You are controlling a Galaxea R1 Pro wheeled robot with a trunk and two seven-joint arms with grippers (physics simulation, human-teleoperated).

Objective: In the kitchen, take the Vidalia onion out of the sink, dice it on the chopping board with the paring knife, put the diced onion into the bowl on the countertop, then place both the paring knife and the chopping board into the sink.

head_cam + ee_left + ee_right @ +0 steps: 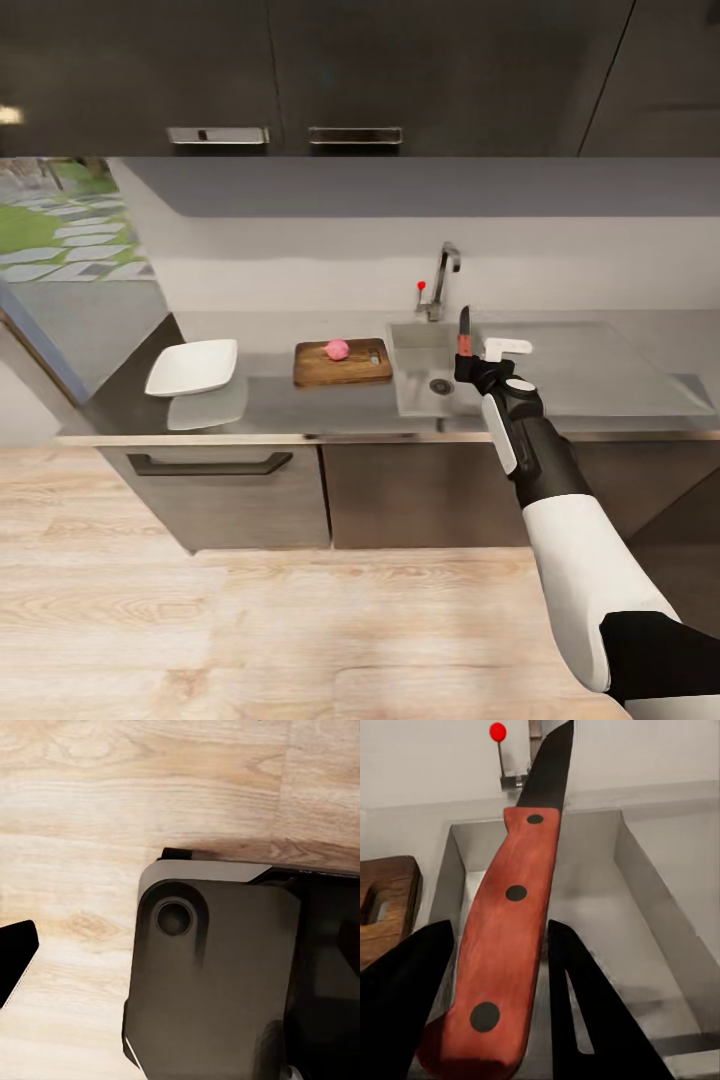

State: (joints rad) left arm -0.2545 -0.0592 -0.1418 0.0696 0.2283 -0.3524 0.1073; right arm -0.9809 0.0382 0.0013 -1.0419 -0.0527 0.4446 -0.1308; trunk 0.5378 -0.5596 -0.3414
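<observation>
The pinkish onion [337,349] rests on the brown chopping board [350,372], which lies on the countertop [300,408] just left of the sink [418,385]. The white square bowl [193,367] stands further left. Over the sink basin [585,900], my right gripper [468,366] [501,934] is shut on the paring knife's red handle [502,960], and the dark blade [464,322] [551,765] points away toward the faucet. One black finger [15,960] of my left gripper stands far to the side above the floor, so the gripper reads as open and holds nothing.
The steel faucet [441,275] with its red-knobbed lever [421,286] [497,731] rises behind the basin. A drainboard [600,370] extends to the right. Dark cabinets hang overhead. Wood floor [112,795] and my dark base [217,975] lie below the left arm.
</observation>
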